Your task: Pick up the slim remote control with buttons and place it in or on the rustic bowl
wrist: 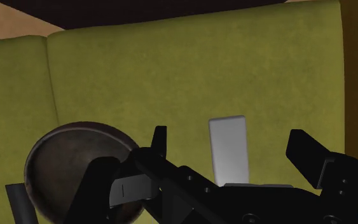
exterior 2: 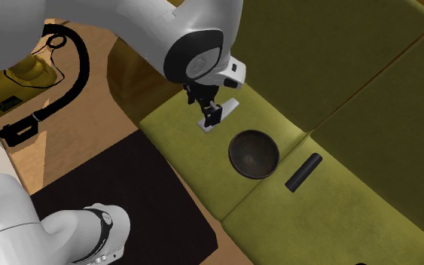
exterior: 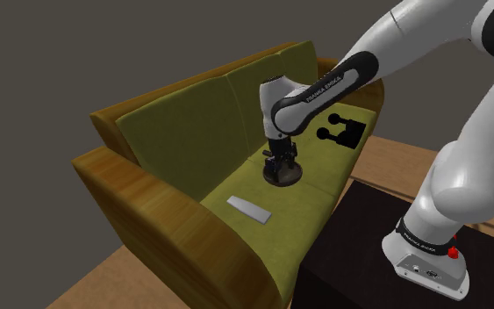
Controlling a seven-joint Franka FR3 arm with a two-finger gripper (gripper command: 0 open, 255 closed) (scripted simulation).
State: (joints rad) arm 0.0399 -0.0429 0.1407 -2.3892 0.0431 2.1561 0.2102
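While the tool [wrist: 228,135] hovers spread, the remote [wrist: 227,153] lies beneath, untouched.

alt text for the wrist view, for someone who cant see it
The open black gripper hangs over an olive-green sofa seat. A plain light-grey remote lies flat on the cushion, seen between the fingers and not gripped. A dark round bowl sits on the seat beside the remote.

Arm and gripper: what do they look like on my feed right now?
The arm is white and rounded, with black joint bands; one carries white FRANKA EMIKA lettering. A red button sits at its base. The gripper is mostly black, with two angular fingers.
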